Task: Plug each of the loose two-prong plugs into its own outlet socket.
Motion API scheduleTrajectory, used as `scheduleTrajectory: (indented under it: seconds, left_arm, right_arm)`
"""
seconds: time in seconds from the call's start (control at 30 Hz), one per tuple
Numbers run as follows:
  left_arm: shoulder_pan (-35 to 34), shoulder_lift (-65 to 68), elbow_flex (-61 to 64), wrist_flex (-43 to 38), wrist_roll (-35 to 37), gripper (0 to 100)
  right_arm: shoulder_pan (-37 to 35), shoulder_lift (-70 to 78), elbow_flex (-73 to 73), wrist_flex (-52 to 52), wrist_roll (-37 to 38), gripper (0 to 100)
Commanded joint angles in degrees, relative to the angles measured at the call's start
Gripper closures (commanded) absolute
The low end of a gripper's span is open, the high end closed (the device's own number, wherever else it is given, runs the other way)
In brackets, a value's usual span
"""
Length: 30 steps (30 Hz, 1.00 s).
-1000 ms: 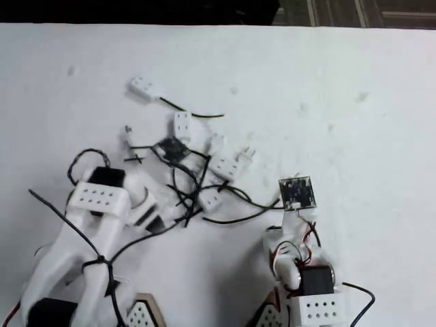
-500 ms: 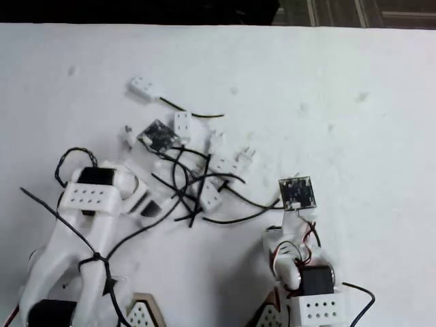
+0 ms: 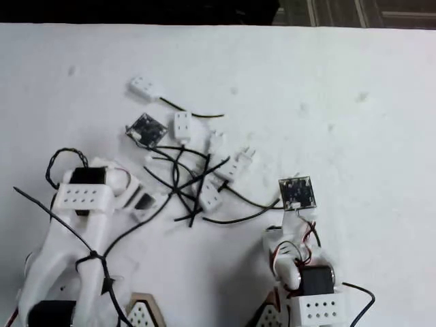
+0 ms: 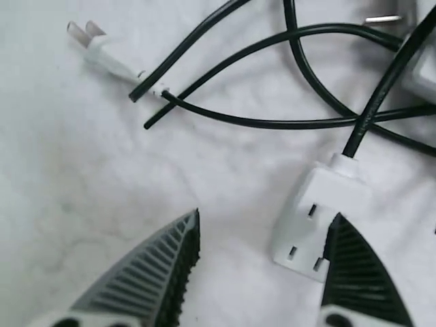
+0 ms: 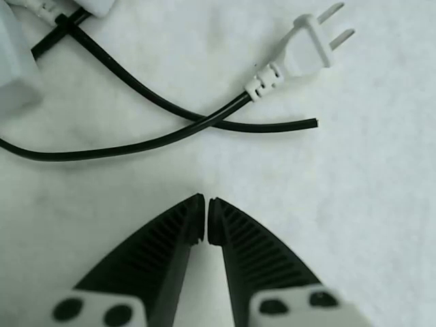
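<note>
Three slots show on the outlet socket (image 4: 306, 228).

Pretty bright, even light all over; the white table (image 3: 368, 82) looks nearly washed out from above. Shadows under the cables (image 4: 272, 124) are soft and faint.

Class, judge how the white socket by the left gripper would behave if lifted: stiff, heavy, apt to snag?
The socket looks like a boxy plastic block, so probably stiff and light. Its smooth sides might slip in a grip. Its black cord crosses other cords, so lifting would likely drag them.
</note>
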Motion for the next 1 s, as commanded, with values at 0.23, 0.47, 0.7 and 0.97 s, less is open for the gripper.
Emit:
scheduleTrajectory:
  seconds: [0.23,0.47,0.7,0.97]
  left_arm:
    - [-2.07,-24.22,-8.70,16.62,0.35,88]
    - [-5.76,-45.14,1.93,18.02,6.77,97]
    - [-11.65,-58.51,13.63,17.93,7.47,98]
    - [-12.53,-72.04,28.22,17.93,7.47,98]
  right_arm:
    - [12.53,-0.66,-5.36,-0.84,-0.26,98.1]
    - [13.49,-0.57,-7.38,-7.25,11.87,98.1]
    - [9.19,-0.31,-12.66,-10.86,26.64,98.1]
    - [-2.42,15.60,-30.51,-5.76,26.46,98.1]
